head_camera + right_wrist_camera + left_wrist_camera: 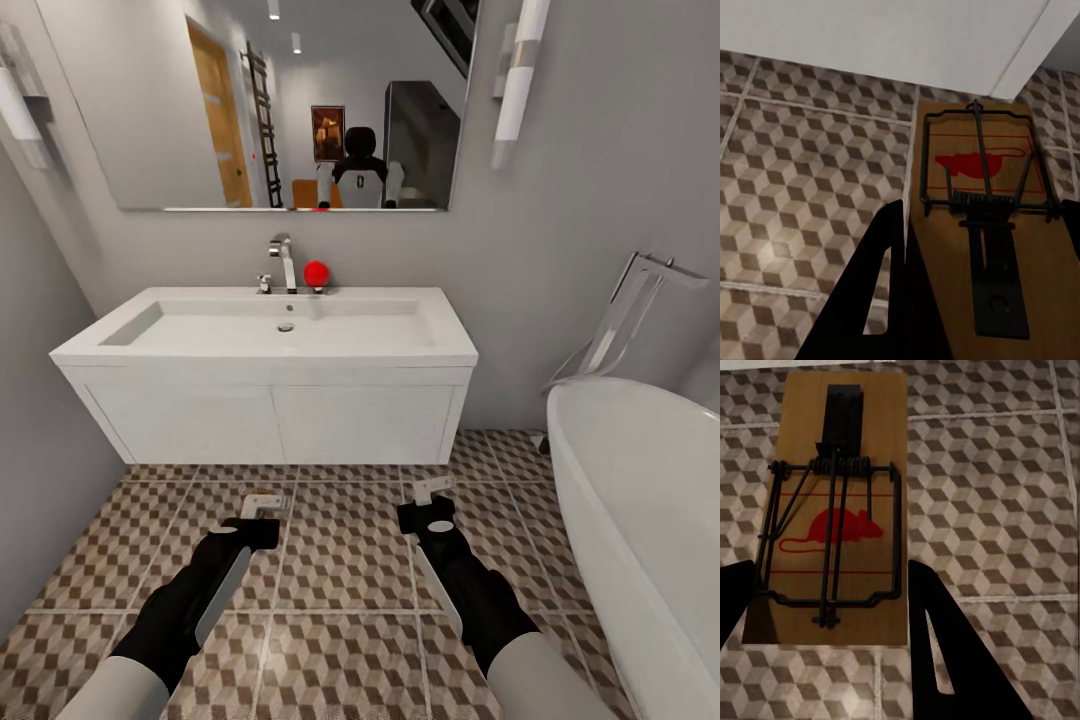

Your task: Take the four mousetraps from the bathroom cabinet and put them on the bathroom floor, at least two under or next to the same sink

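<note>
Two mousetraps are in hand, one per arm, both held over the bathroom floor (350,560) in front of the sink (265,345). The left mousetrap (836,510) sits between the fingers of the left gripper (262,503), which is closed on its board; the right mousetrap (994,217) is clamped the same way in the right gripper (432,492). Each board shows its wire spring, dark catch and red mouse print facing the wrist camera.

To do this step well, I would lower each arm until the board is nearly flat on the tiles, close to the front of the sink unit or just beneath it, and only then loosen the grip. Dropping from height risks a bounce or a flip. Setting both down on the same tiled surface, side by side near the sink, would satisfy the placement rule for two traps.

How high the traps hang above the tiles is hard to judge. In the head view the traps are tiny pale slivers at the fingertips. A bathtub (640,520) stands to the right, partly cut off.
</note>
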Controlling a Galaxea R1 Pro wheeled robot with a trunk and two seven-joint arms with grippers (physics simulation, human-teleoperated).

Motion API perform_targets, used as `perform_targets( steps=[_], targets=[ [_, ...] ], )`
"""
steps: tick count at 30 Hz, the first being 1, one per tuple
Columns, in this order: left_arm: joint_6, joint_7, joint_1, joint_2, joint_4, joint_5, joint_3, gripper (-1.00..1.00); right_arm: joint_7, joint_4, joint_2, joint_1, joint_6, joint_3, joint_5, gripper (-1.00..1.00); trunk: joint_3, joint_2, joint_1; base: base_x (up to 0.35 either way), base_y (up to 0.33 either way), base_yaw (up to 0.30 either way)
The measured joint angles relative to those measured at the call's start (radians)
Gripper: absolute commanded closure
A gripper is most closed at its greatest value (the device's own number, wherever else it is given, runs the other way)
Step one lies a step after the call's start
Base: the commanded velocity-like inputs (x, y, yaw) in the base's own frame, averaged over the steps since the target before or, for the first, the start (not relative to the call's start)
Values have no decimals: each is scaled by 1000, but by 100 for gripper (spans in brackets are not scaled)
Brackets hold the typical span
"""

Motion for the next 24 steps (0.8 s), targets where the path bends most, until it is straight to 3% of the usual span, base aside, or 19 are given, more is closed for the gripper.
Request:
perform_targets(
  steps=[24],
  targets=[
    [-2,0,0,0,-7,-1,0,100,1,0,0,0,0,0,0,100,-114,-168,92,0,0,0]
  ],
)
